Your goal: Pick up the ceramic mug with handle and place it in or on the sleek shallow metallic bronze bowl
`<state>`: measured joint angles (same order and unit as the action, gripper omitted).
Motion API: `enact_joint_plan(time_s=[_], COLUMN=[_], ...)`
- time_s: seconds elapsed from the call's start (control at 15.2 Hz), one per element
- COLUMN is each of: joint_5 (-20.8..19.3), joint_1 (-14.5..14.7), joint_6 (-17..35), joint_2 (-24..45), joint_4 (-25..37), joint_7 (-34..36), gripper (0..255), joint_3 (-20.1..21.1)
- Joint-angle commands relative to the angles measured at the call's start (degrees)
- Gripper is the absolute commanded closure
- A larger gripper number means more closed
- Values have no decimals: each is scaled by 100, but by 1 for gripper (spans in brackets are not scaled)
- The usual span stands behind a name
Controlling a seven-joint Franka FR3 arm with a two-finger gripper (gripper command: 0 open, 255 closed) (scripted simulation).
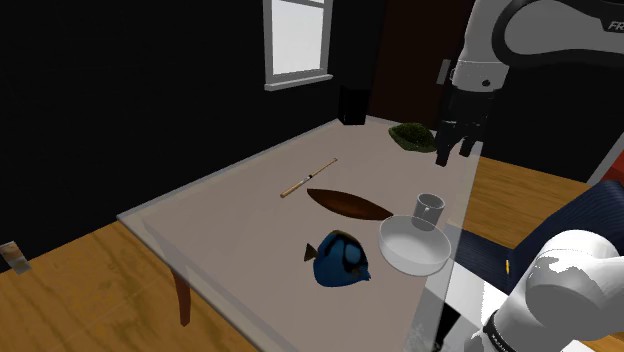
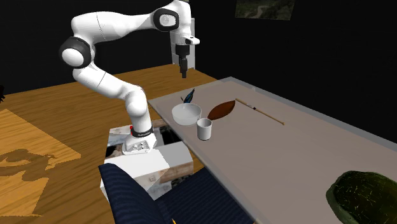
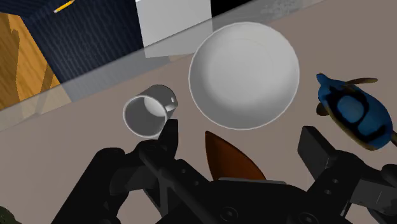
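— Where does the mug sit?
— The pale grey mug (image 3: 149,113) stands upright on the bench (image 1: 220,215), just beside a white round bowl (image 3: 245,75). Both are close to the bench edge on the stand's side.
— And the brown bowl?
— The brown shallow bowl (image 1: 350,204), pointed at both ends, lies just past them, between the mug and a thin stick (image 1: 308,178). A blue fish figure (image 1: 340,258) sits by the white bowl's other side.
— The gripper?
— The gripper (image 1: 455,152) hangs high over the mug and white bowl. Its fingers (image 3: 168,135) are spread wide with nothing between them.
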<state>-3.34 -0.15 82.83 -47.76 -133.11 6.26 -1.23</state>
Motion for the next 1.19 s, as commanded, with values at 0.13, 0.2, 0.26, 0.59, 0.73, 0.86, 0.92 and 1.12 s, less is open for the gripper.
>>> enact_joint_plan(time_s=[0.13, 0.2, 0.26, 0.59, 0.73, 0.86, 0.92, 1.12], joint_5=[-108, -163, -217, -480, -577, -662, -699, -779], joint_1=[-80, -121, -164, -386, -471, -548, -584, -668], joint_6=[320, 483, 648, 1509, 1871, 2242, 2431, 3009], joint_2=[-8, 0, 17, 237, 392, 588, 701, 1101], joint_4=[-283, -415, -541, -1071, -1233, -1366, -1422, -1540], joint_7=[-128, -192, -256, -579, -712, -849, -920, -1146], gripper=[0, 0, 0, 0, 0, 0, 0, 0], joint_3=[-208, -315, -422, -980, -1215, -1455, -1577, -1953])
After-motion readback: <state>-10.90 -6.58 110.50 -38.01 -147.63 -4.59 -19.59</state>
